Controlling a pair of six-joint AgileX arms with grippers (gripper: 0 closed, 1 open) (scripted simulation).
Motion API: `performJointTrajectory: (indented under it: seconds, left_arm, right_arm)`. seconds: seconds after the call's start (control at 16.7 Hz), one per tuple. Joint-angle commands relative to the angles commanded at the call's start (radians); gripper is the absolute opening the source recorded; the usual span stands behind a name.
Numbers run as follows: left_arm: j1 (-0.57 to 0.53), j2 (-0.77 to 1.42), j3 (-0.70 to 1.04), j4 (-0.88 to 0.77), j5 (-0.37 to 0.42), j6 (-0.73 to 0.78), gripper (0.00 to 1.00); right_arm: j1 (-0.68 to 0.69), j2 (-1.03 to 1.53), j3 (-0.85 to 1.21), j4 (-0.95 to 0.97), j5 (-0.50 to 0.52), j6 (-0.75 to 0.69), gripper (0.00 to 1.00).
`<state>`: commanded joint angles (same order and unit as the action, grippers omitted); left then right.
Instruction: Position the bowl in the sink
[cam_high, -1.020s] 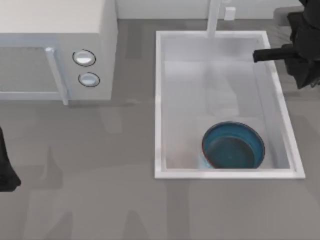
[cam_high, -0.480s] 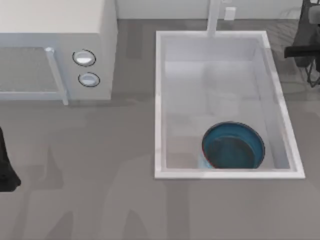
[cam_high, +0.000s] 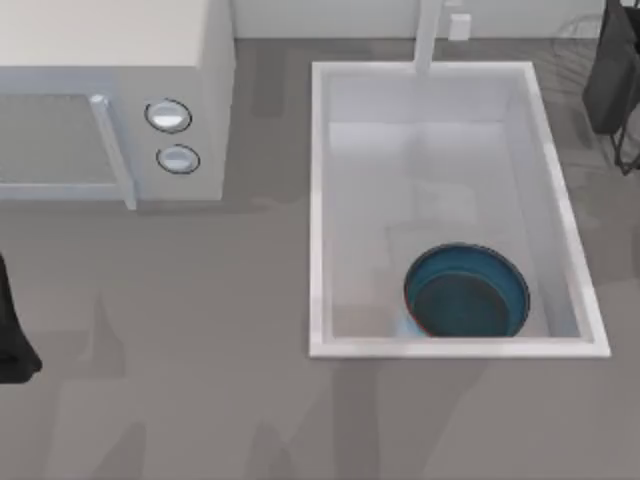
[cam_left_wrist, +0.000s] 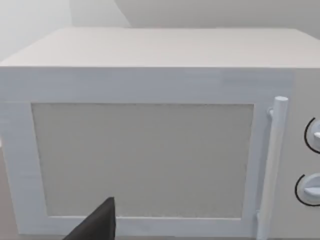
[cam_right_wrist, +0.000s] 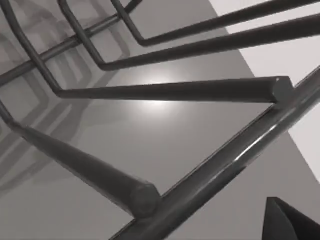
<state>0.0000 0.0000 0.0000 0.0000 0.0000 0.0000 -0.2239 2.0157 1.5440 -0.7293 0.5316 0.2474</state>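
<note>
Currently the round blue bowl with a teal rim (cam_high: 466, 292) sits upright inside the large rectangular white sink (cam_high: 318, 200), on the basin floor near the front wall and toward the right side, apart from the white faucet (cam_high: 428, 35) at the far rim. Right arm (cam_high: 612, 70) is at the top view's upper right edge, outside the sink's right rim and well away from the bowl; can't tell how its claw stands. Its wrist view shows dark metal rack bars (cam_right_wrist: 165, 92) over grey tabletop (cam_right_wrist: 150, 145). Left arm (cam_high: 12, 330) is parked at the left edge, in front of the white microwave with two round knobs (cam_high: 170, 115), bowl well off to its right; claw state can't be told either.
</note>
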Motion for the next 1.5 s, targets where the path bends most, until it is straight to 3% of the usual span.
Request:
performJointTrajectory:
  seconds: [0.24,0.54,1.02,1.5]
  left_arm:
    - [0.000,0.000,0.000,0.000,0.000,0.000,1.00]
    - [0.000,0.000,0.000,0.000,0.000,0.000,1.00]
    - [0.000,0.000,0.000,0.000,0.000,0.000,1.00]
    - [0.000,0.000,0.000,0.000,0.000,0.000,1.00]
  right_arm:
    - [-0.108,-0.051,-0.125,0.332,0.146,-0.025,0.00]
    - [-0.048,-0.185,-0.266,0.767,0.252,-0.064,0.00]
    - [0.382,-0.372,-0.541,1.328,0.248,-0.147,0.00]
    - [0.823,-0.413,-0.805,1.590,0.158,-0.219,0.00]
